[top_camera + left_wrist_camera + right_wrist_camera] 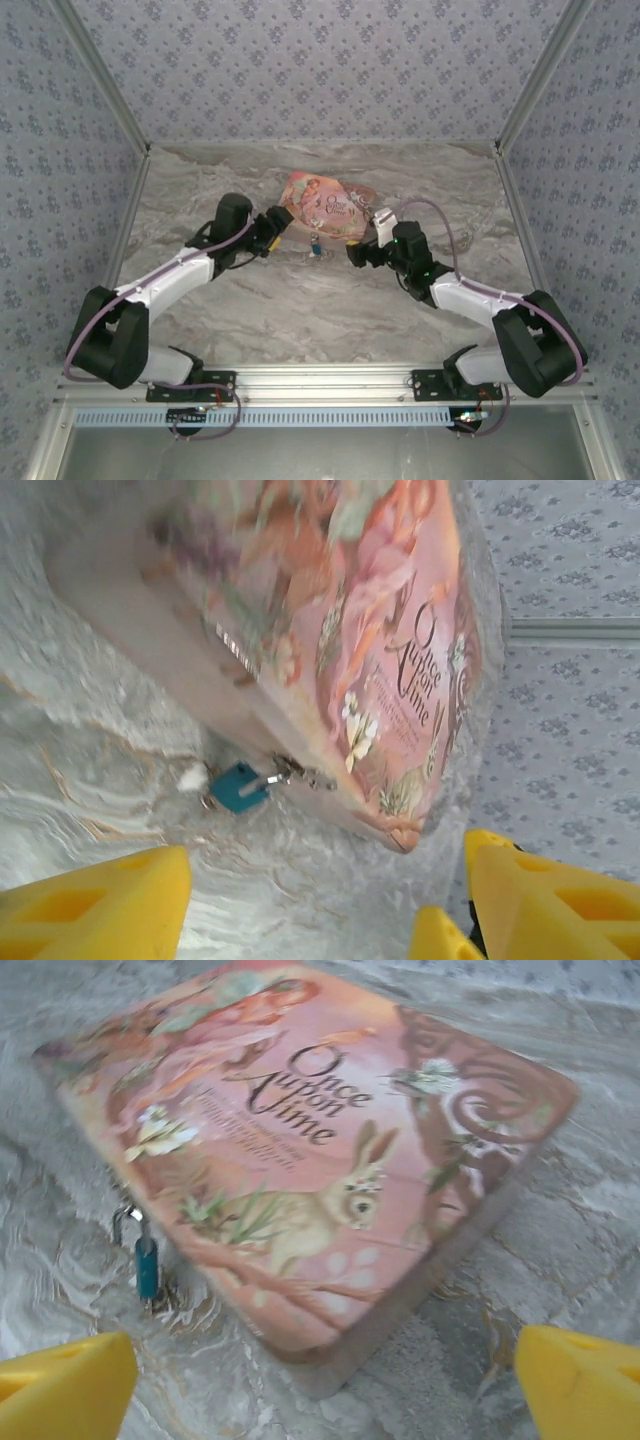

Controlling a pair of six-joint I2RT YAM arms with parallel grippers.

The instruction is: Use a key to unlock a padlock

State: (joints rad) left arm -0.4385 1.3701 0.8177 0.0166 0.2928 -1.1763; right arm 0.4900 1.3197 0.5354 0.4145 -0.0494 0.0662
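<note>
Item count: one padlock (315, 247), one pink illustrated box (325, 205), two end effectors.

The box is lying on the counter (300, 310), midway between the left and right edges and toward the far edge. The padlock is resting on the counter right against the box's near side. In the left wrist view the blue body (238, 786) is lying flat, and its silvery part is reaching to a small metal fitting on the side of the box (350, 630). A small white object is lying just beside the lock, too blurred to identify. In the right wrist view the padlock (147, 1260) is sitting at the edge of the box (300, 1140).

The left end effector (280, 228) is hovering just left of the box, its yellow fingers (100, 905) standing spread and gripping nothing. The right end effector (358, 250) is hovering just right of the padlock, its fingers (65, 1385) likewise standing wide apart and gripping nothing.
</note>
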